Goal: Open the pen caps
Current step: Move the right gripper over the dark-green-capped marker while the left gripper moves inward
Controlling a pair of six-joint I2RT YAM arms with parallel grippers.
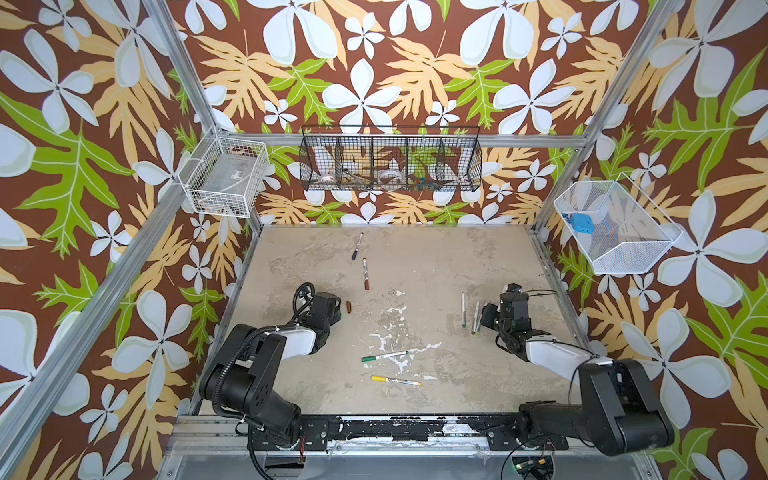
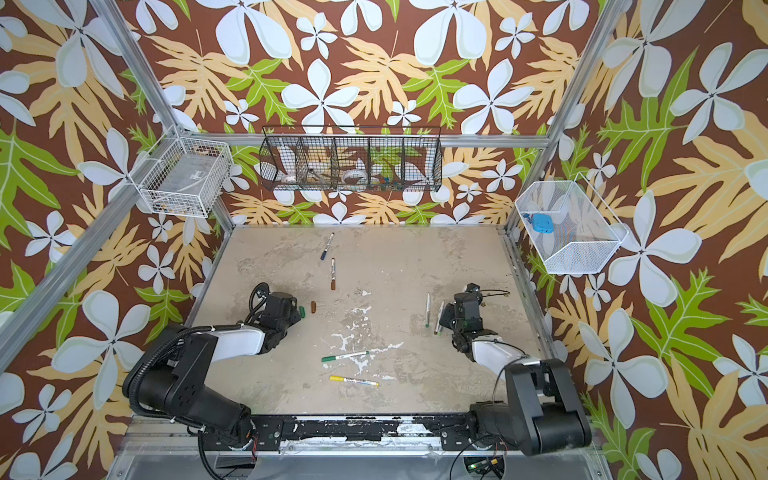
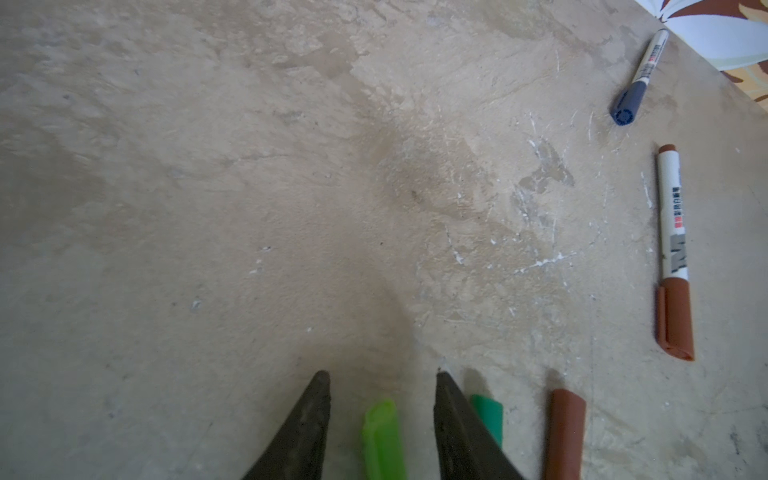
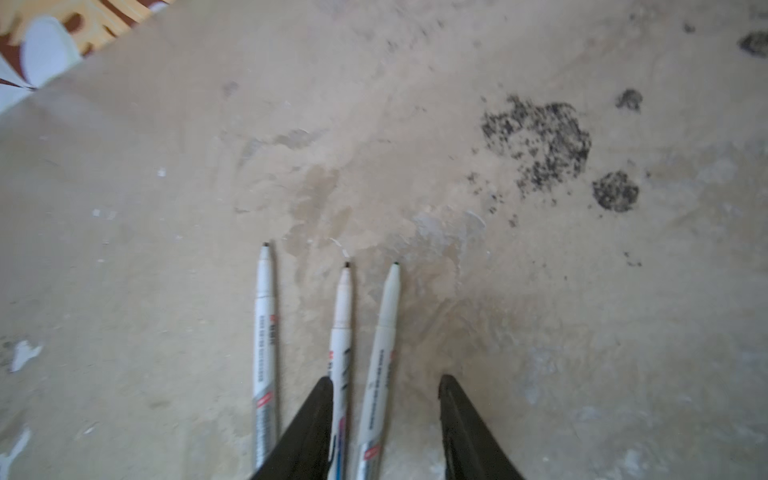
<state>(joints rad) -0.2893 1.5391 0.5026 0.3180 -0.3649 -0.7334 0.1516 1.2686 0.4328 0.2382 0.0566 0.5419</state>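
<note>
In a top view, a brown cap (image 1: 349, 306) lies loose on the counter (image 1: 415, 257), just beside the left arm's tip. Left wrist: left pincer (image 3: 382, 374) parted, light green cap (image 3: 380, 436) lying between the tips untouched, green cap (image 3: 490, 415) just outside. Right wrist: right pincer (image 4: 386, 378) parted, straddling an uncapped pen (image 4: 384, 328), gripping nothing.

Loud tropical wallpaper (image 1: 374, 62) all round, brown with white flowers. Scuffed beige tabletop (image 1: 436, 266), aluminium frame posts (image 1: 178, 54), black wire basket (image 1: 390, 127) at back, white baskets (image 1: 216, 203) either side.
</note>
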